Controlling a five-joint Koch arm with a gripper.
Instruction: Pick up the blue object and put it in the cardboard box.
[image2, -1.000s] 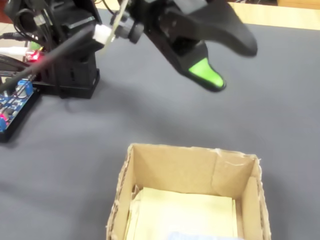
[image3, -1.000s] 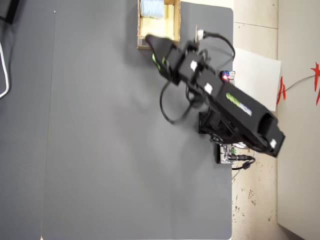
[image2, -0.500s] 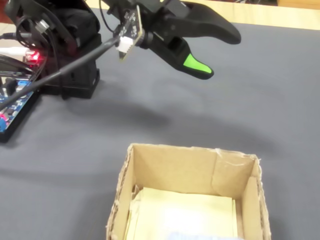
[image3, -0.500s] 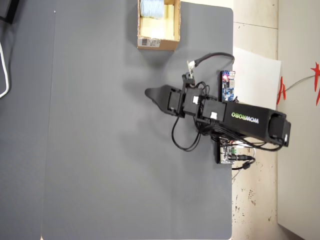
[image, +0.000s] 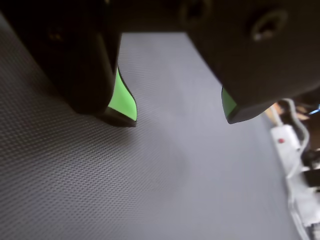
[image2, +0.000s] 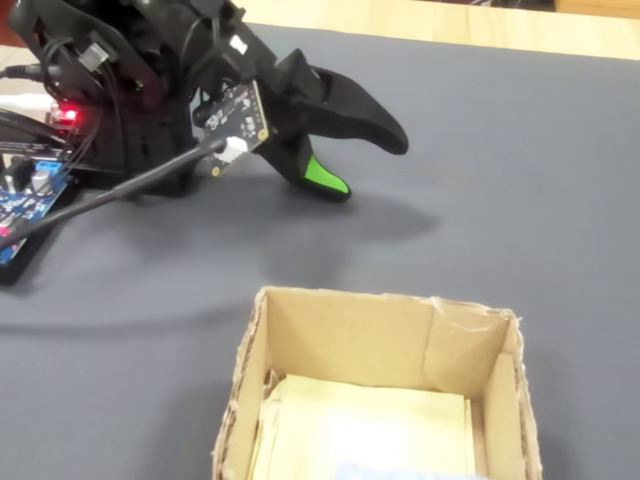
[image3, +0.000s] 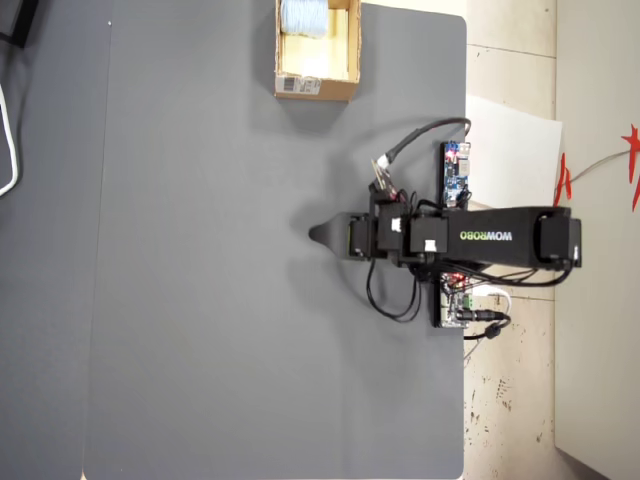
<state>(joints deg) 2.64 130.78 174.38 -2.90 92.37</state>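
The cardboard box (image3: 316, 87) stands at the top of the mat in the overhead view, and it fills the bottom of the fixed view. The blue object (image3: 300, 15) lies inside the box at its far end. My gripper (image: 180, 117) is open, its green-padded fingers (image: 122, 102) spread wide with only grey mat between them. It hovers low over the mat (image2: 365, 165), well apart from the box, near the middle of the mat's right side (image3: 315, 235).
A blue circuit board (image3: 455, 170) with wires lies beside the arm's base (image2: 130, 110), and shows at the left of the fixed view (image2: 25, 195). White paper (image3: 515, 150) lies on the floor beyond the mat's right edge. A cable (image3: 8, 150) runs at the far left.
The arm has swung away from the box and down toward the mat in front of its base. The gripper stays open and empty. The blue object rests in the box.
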